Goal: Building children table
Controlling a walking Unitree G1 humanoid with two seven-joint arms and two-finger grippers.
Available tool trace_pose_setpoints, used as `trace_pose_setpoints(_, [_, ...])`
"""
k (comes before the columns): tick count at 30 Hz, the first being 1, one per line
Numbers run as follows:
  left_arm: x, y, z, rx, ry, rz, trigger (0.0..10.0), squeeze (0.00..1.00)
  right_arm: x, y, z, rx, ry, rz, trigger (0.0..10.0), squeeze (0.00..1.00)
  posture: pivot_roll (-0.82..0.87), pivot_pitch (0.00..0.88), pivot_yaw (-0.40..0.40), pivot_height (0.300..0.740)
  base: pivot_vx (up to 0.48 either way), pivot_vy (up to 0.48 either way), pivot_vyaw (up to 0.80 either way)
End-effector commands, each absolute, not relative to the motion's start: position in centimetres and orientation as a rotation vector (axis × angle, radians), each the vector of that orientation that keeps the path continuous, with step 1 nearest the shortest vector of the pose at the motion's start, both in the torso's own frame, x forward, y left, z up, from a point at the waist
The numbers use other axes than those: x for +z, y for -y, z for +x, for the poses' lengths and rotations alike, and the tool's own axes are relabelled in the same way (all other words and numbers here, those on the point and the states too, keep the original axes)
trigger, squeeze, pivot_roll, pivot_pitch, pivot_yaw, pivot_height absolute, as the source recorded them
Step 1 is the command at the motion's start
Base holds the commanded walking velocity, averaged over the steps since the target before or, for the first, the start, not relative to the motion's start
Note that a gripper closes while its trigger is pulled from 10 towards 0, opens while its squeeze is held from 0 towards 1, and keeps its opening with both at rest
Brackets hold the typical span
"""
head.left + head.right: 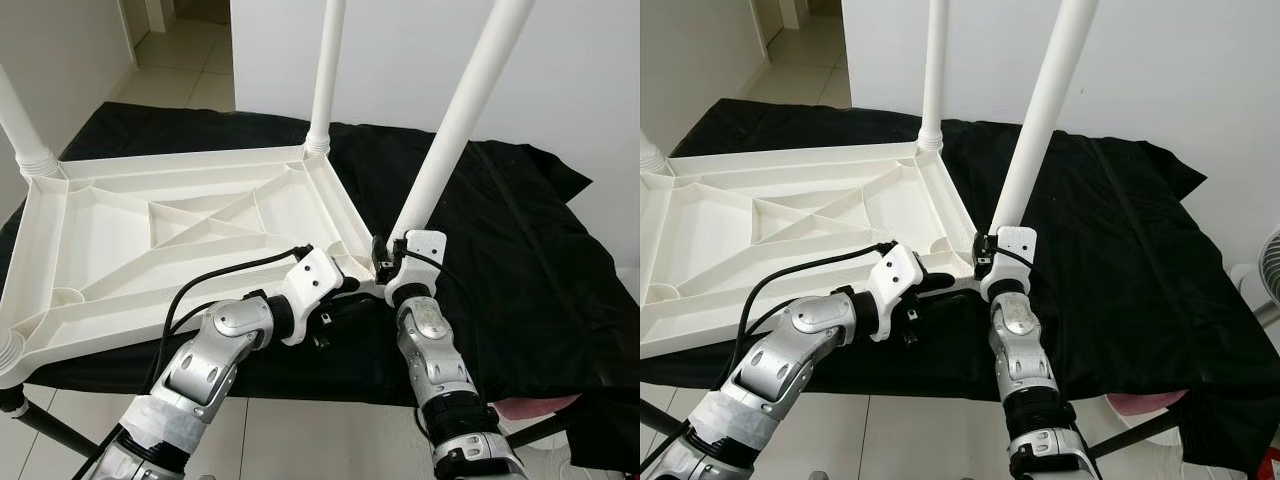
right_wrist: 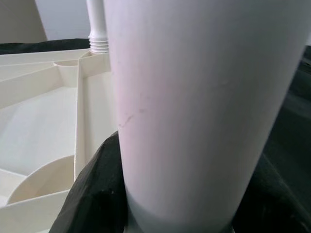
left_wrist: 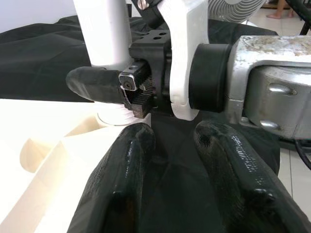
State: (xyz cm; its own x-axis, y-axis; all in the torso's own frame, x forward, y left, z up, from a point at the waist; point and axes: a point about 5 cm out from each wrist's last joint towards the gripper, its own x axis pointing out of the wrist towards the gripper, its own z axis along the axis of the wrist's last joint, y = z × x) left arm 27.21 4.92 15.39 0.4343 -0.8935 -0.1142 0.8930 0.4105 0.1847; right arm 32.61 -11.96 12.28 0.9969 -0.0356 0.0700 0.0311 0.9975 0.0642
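Inverted tabletop (image 1: 180, 240) on black cloth (image 1: 520, 260); tiled floor (image 1: 300, 440), white walls.

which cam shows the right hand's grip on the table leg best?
Left wrist view: right hand clamps the near table leg just above its socket. The eye views show hand and leg from above, contact hidden. In the right wrist view the leg is too close.

One white tabletop (image 1: 180, 240), upside down on one black cloth (image 1: 510, 260). Four white legs stand in its corners — far left (image 1: 18, 125), far right (image 1: 326, 75), near right (image 1: 455, 125), near left. Two grippers — left (image 1: 335, 300), right (image 1: 385, 262).
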Motion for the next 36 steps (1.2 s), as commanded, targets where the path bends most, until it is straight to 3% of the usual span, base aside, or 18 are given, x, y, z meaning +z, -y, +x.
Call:
trace_pose_setpoints(1, [15.4,-4.7,27.3,-1.132,0.006,0.226,10.0,0.00,10.6,12.5,32.0,-0.072,-0.007,0.034,10.0,0.00,0.02,0.000,-0.085,0.740,0.000,0.000,0.00])
trace_pose_setpoints(8, [15.5,-4.8,27.4,-1.134,0.007,0.232,10.0,0.00,11.1,12.4,31.9,-0.061,0.001,0.040,10.0,0.00,0.02,0.000,-0.082,0.740,0.000,0.000,0.00])
trace_pose_setpoints(9, [15.5,-4.8,27.4,-1.133,0.007,0.233,10.0,0.00,11.3,12.4,31.9,-0.068,0.005,0.045,10.0,0.98,0.02,0.000,-0.082,0.740,0.000,0.000,0.00])
trace_pose_setpoints(10, [15.5,-4.9,27.4,-1.133,0.006,0.233,10.0,0.00,11.4,12.5,31.9,-0.070,0.006,0.045,10.0,1.00,0.02,0.000,-0.082,0.740,0.000,0.000,0.00])
trace_pose_setpoints(18, [15.5,-4.9,27.4,-1.132,0.006,0.232,10.0,0.00,11.6,13.1,32.2,-0.002,0.005,0.022,10.0,1.00,0.02,0.000,-0.082,0.740,0.000,0.000,0.00])
trace_pose_setpoints(19, [15.5,-4.9,27.4,-1.132,0.006,0.231,10.0,0.00,11.5,13.0,32.2,0.054,-0.006,0.028,10.0,0.00,0.02,0.000,-0.082,0.740,0.000,0.000,0.00])
trace_pose_setpoints(25, [15.4,-4.7,27.2,-1.138,0.005,0.229,10.0,0.00,11.2,13.2,32.4,0.292,-0.033,-0.015,10.0,0.00,0.02,0.000,-0.079,0.740,0.000,0.000,0.00])
trace_pose_setpoints(31, [15.0,-4.6,27.0,-1.149,-0.006,0.231,10.0,0.00,11.5,14.0,33.0,0.400,-0.030,-0.075,10.0,0.00,0.02,0.000,-0.080,0.740,0.000,0.000,0.00])
trace_pose_setpoints(36, [14.8,-4.5,26.8,-1.158,-0.010,0.233,10.0,0.00,13.4,15.1,34.1,0.516,0.069,-0.116,10.0,0.00,0.03,0.000,-0.085,0.740,0.000,0.000,0.00])
